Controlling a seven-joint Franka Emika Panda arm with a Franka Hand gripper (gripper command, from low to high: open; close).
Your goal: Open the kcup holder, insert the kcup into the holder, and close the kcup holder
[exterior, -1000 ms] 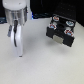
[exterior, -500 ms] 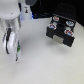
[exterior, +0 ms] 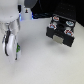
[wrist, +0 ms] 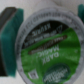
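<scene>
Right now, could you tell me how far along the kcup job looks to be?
Done: the kcup holder looks pulled open, its pod slots showing. In hand: the gripper is at the green-topped kcup, which fills the wrist view between the pads; whether it is lifted is unclear. Left: carry it to the holder, insert it, and close the holder.

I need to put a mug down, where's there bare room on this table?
Bare table lies between the pincer holding the kcup and the kcup holder, and across the near edge. It is crowded around the holder and under the arm.
</scene>
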